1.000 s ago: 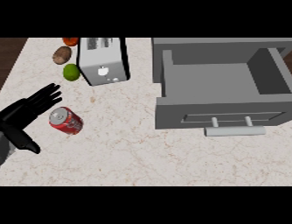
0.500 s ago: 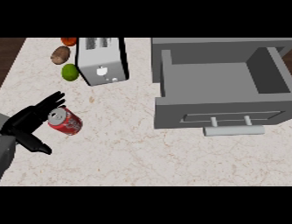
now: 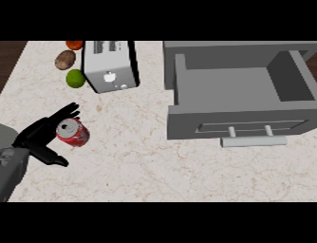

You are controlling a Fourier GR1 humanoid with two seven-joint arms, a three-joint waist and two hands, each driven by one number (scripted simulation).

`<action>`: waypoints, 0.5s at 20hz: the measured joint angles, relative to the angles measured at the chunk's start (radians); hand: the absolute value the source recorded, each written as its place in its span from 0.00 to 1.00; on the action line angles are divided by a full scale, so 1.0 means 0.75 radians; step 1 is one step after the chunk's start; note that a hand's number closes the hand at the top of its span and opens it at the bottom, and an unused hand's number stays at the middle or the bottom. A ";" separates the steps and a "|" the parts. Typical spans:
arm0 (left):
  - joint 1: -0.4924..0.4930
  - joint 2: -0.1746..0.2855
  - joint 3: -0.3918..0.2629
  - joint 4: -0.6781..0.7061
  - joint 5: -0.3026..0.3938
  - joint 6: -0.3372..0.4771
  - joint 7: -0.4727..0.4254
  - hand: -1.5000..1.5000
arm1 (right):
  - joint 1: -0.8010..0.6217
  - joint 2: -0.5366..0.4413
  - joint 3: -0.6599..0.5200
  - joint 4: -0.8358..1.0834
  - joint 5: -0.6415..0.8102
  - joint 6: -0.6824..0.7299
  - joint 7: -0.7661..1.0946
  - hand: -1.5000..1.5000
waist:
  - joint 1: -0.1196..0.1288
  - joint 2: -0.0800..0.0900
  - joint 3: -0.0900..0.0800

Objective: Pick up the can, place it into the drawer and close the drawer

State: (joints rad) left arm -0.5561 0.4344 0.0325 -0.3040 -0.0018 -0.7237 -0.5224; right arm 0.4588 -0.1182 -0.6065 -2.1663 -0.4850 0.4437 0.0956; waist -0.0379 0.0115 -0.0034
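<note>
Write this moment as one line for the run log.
phase: pre-grasp | left hand: open, beside can | can: on counter | drawer: open, empty | right hand: not in view

can (image 3: 72, 132) left on counter (image 3: 154, 161), beside left hand (image 3: 41, 135) | toaster (image 3: 108, 65) behind it | drawer (image 3: 245, 124) at right

No legible text, brand or number found, red can (image 3: 72, 133) label unreadable, small white mark on toaster (image 3: 108, 66) front, not decipherable

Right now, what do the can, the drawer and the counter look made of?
Can: likely metal, silvery top, glossy red side. Drawer: matte grey, painted metal or plastic, cannot tell which. Counter: pale stone-like top with fine brownish veins, perhaps marble.
</note>
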 measured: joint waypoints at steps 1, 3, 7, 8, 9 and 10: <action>-0.013 -0.002 0.005 0.016 0.004 -0.004 0.005 0.00 | -0.005 -0.003 -0.005 0.004 -0.004 0.002 -0.001 0.00 | -0.002 0.001 0.000; -0.025 -0.017 0.015 0.038 0.013 0.000 0.008 0.00 | 0.010 -0.005 -0.011 -0.023 -0.028 0.003 0.024 0.00 | -0.006 0.000 0.000; -0.046 -0.034 0.033 0.071 0.032 -0.022 0.021 1.00 | 0.027 0.009 -0.011 -0.047 -0.038 0.016 0.039 0.00 | -0.007 -0.001 0.001; -0.054 -0.037 0.034 0.077 0.033 -0.028 0.028 1.00 | 0.032 0.005 -0.020 -0.045 -0.052 0.024 0.038 0.00 | -0.009 0.000 0.002; -0.062 -0.041 0.034 0.076 0.037 -0.048 0.044 1.00 | 0.031 0.002 -0.026 -0.042 -0.059 0.021 0.045 0.00 | -0.005 -0.002 0.002; -0.067 -0.046 0.034 0.081 0.042 -0.071 0.062 1.00 | 0.032 0.002 -0.028 -0.048 -0.061 0.021 0.049 0.00 | -0.005 -0.002 0.002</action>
State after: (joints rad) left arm -0.6066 0.3996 0.0579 -0.2432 0.0299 -0.7767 -0.4758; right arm 0.4828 -0.1167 -0.6277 -2.2024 -0.5307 0.4595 0.1327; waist -0.0417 0.0102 -0.0019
